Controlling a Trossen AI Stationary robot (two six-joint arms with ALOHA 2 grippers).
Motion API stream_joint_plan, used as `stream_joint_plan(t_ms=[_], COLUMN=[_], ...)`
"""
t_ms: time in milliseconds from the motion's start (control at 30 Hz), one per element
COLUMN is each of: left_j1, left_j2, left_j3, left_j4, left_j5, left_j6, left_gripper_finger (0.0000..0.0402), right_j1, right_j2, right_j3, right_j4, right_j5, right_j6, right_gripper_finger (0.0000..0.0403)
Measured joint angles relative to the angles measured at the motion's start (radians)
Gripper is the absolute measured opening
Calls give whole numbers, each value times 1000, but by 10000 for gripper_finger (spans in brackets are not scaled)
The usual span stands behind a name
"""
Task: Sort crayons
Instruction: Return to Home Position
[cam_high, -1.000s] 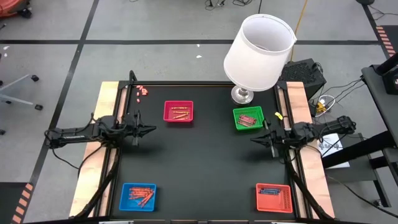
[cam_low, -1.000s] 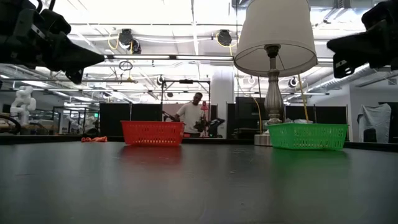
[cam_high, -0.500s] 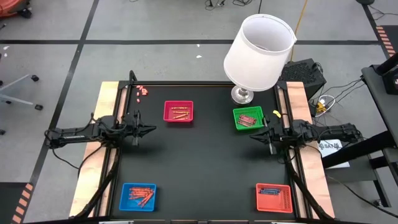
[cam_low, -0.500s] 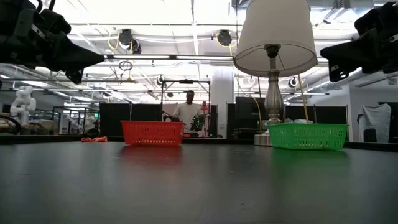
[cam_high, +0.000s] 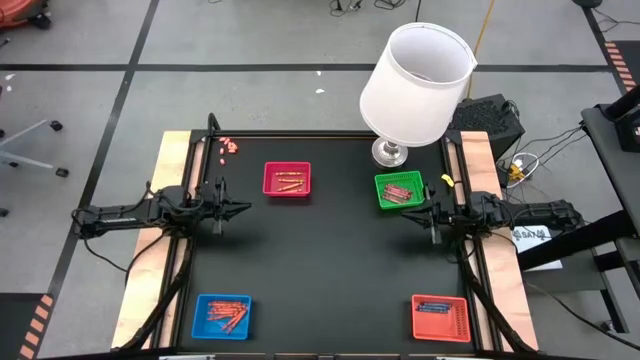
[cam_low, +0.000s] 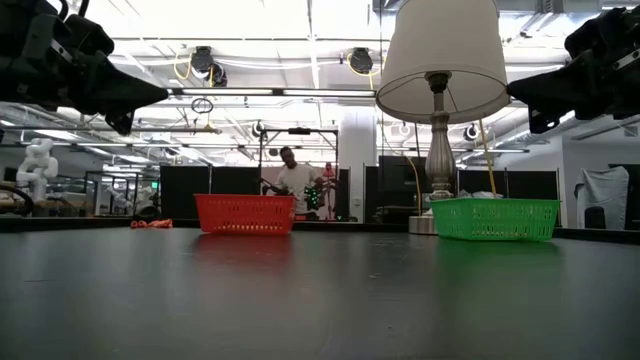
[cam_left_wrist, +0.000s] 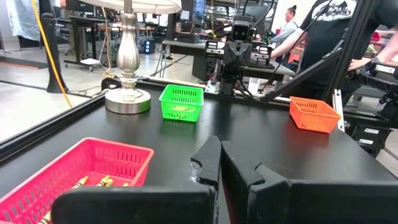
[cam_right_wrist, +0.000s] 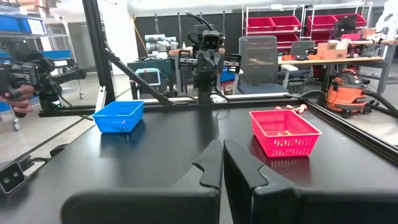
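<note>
Crayons (cam_high: 288, 181) lie in four trays (cam_high: 270, 170); few loose at table (cam_high: 320, 260) far-left edge. L gripper (cam_high: 243, 209), R gripper (cam_high: 408, 221) hover at sides, fingers together.

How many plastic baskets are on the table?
4: red basket back centre-left, green basket back right beside the lamp, blue basket front-left corner, orange basket front-right corner. None appear hidden.

The left arm (cam_high: 150, 212), middle left of the high view, and the right arm (cam_high: 510, 212), middle right, are matte black: slim jointed segments, trailing black cables (cam_high: 172, 285), angular tapering fingers (cam_left_wrist: 209, 163).
</note>
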Motion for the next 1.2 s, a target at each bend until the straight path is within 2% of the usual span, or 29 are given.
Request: stream_joint_plan(t_ms=[467,800,1200], left_j1=[-9,-38,-39], left_j2=[0,0,0], left_j3=[-1,-4,-4], left_j4=[4,26,19], left_j5=[64,27,40], left_j6=[-18,-21,-21], left_gripper_finger=[1,0,0], right_j1=[0,0,0], right_j2=[0,0,0], right_j3=[0,0,0], right_j4=[4,4,5], right_j5=[3,3,3], right_j6=[0,0,0], right_gripper_finger=[0,0,0])
